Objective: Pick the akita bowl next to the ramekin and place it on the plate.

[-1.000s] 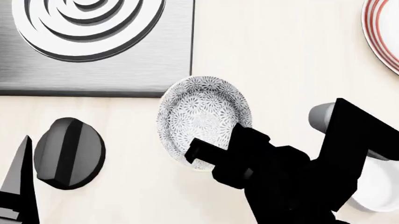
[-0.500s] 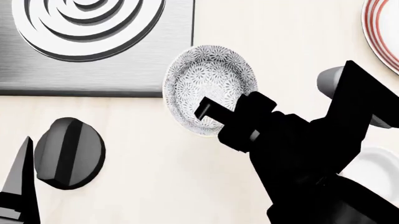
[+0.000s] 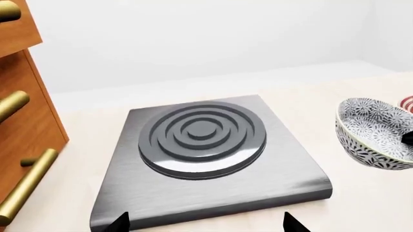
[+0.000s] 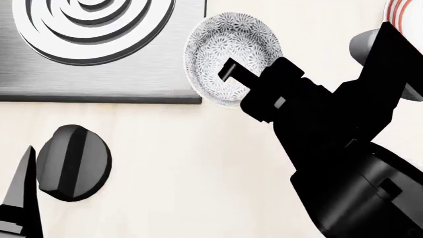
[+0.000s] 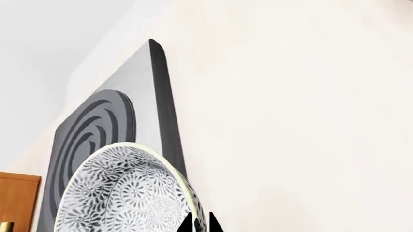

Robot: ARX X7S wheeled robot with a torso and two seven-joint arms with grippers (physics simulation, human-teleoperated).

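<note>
The akita bowl (image 4: pixel 225 49), grey-and-white floral, hangs tilted above the counter, overlapping the edge of the hot plate in the head view. My right gripper (image 4: pixel 233 70) is shut on its rim, one finger inside and one outside; the right wrist view shows the fingertips (image 5: pixel 200 224) pinching the bowl (image 5: pixel 123 193). The bowl (image 3: pixel 371 133) also shows at the edge of the left wrist view. The plate (image 4: pixel 396 10), white with red rings, peeks in at the far right corner. The ramekin is hidden behind my right arm. My left gripper (image 3: pixel 206 224) stands open, holding nothing.
A brushed-metal hot plate (image 4: pixel 99 44) with concentric rings fills the far left of the counter. A dark round disc (image 4: pixel 73 161) lies at the near left beside my left arm. Wooden drawers with brass handles (image 3: pixel 19 121) stand left of the hot plate.
My right gripper has carried the bowl away from me, up the head view and slightly right, to the hot plate's corner. The arm now covers the ramekin. The left arm is still.
</note>
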